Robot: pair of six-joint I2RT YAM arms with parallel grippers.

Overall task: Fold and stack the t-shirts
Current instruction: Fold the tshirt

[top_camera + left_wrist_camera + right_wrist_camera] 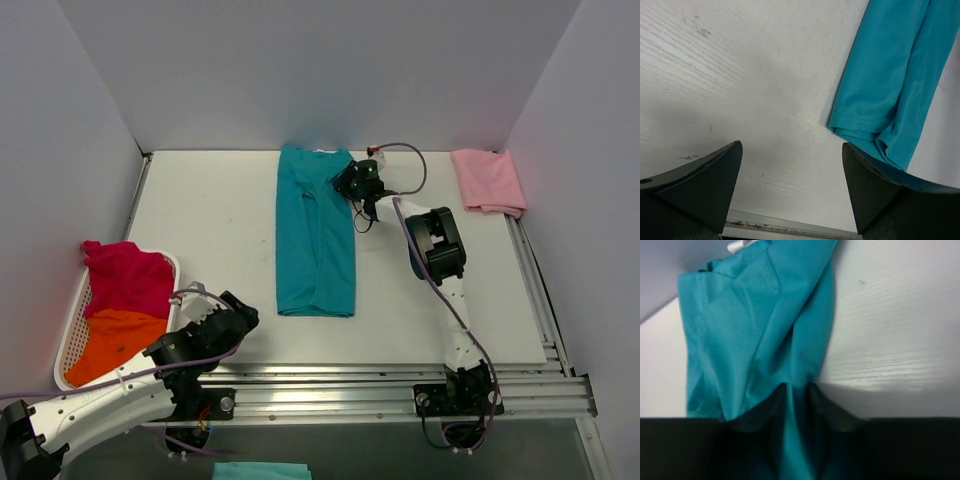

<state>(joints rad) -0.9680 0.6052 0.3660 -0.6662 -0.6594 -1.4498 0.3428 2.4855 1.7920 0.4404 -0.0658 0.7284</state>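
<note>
Nearest the arm bases, the left end effector (243, 308) hangs over bare bench (210, 220), its fingers spread wide and holding nothing. Just to its left, a white basket (72, 335) holds the magenta-red t-shirt (128, 280) and the orange t-shirt (115, 340). To its right lies the teal t-shirt (315, 240), folded into a long strip running away from the bases. The right end effector (352, 183) sits at the strip's far right edge, its fingers pinched on a fold of teal cloth. Farther right of it, the pale pink t-shirt (488, 180) lies folded.
</note>
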